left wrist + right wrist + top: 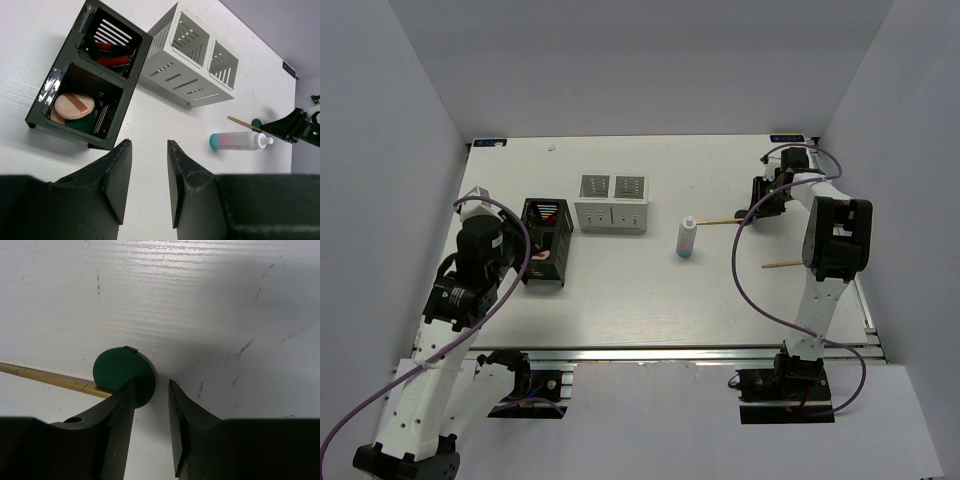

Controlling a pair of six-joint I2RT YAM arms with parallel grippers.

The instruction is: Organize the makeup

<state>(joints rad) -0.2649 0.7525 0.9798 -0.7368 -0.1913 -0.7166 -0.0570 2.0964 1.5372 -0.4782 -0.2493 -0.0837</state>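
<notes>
My left arm (470, 265) is bent forward over the left side of the white table (650, 300), with the wrist tilted down. My left claw (148, 145) hangs at the left side of the black open-frame holder (87, 75). Its 2 fingers stand apart with a moderate gap, and nothing is between them. In the far compartment of the holder lie the slim red-and-black tubes (112, 55). In the near compartment a pink round pad (74, 106) lies on top.

To the right of the holder, near it but not touching, stands the white 2-compartment box (190, 60). Further right, the white bottle with blue base (687, 240) is alone near the middle of the table, well apart from both claws.

My right arm (835, 240) has its elbow raised and reaches to the far right part of the table. My right claw (150, 385) is low over a dark green flat disc (122, 375). The fingers leave only a narrow gap and grip nothing. The left finger covers the lower right edge of the disc, and the gap itself is just beside that edge. A thin wooden stick (50, 379) comes from the left and ends at the disc, against this finger. A 2nd wooden stick (782, 264) lies nearer, beside the arm.
</notes>
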